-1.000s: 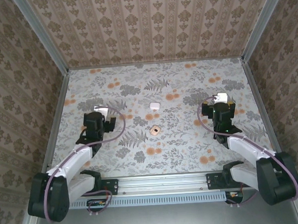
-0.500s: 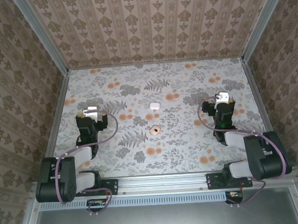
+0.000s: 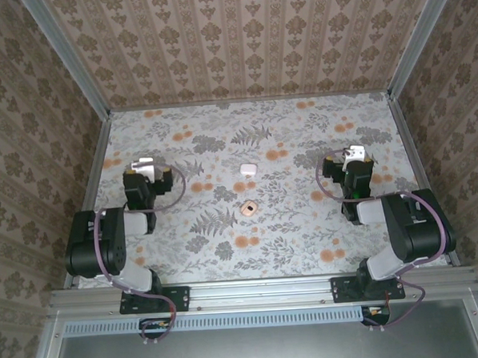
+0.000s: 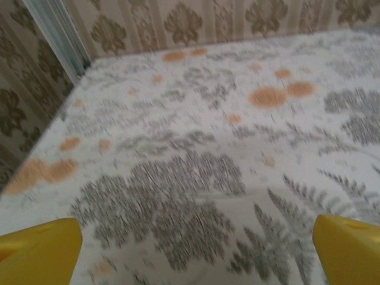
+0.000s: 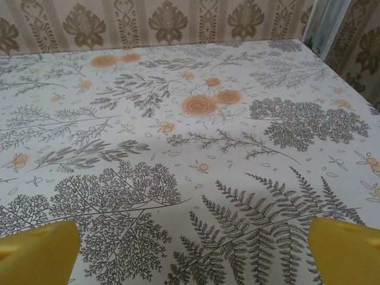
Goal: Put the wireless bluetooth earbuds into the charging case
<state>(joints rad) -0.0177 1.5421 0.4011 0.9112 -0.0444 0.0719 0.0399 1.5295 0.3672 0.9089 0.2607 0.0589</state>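
White charging case (image 3: 248, 170), one, pinkish piece (image 3: 246, 207), one

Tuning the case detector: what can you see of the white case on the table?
The case is a small white box with rounded corners, smooth and plastic-looking. It lies flat on the floral table, roughly midway between its left and right sides and slightly beyond a small pinkish piece, apart from it. Only the table touches it. It is too small in the top view to show a lid seam, a hinge or whether it is open.
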